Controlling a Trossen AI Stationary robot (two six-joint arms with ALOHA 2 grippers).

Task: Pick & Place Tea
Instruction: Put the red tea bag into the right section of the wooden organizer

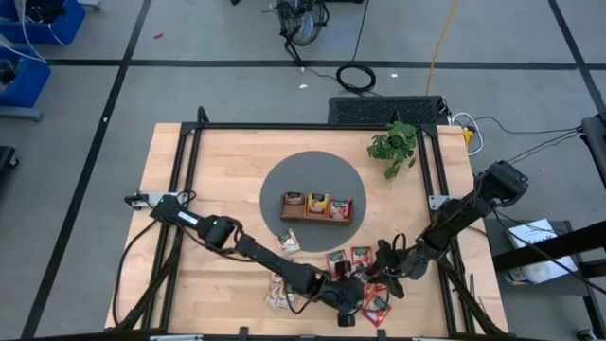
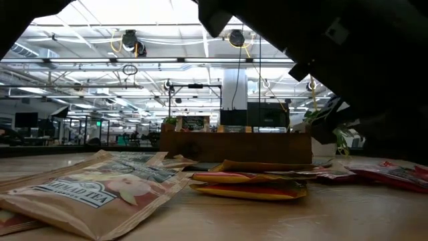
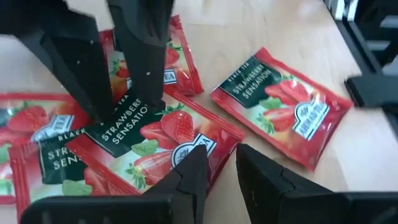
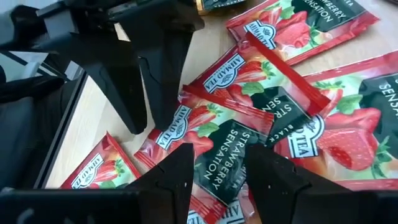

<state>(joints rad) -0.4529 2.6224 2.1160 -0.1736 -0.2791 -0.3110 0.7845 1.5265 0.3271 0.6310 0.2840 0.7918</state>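
Both grippers are crowded over the same overlapping heap of flat red foil strawberry tea packets (image 3: 146, 134) at the near right of the pale wooden table (image 1: 208, 170), well apart from the brown wooden three-compartment tray (image 1: 316, 207) on the grey round mat (image 1: 284, 180). Your left gripper (image 3: 217, 171) has its fingers part open, low over the edge of the top packet, gripping nothing. Your right gripper (image 4: 214, 171) is also part open, empty, right above the same pile. Risk: fingers of the two arms are nearly touching, so closing in further could make them collide. Packets overlap, so a pinch may lift two, or slide the stack. A lone red packet (image 3: 280, 112) lies just beside the heap, easier pick.
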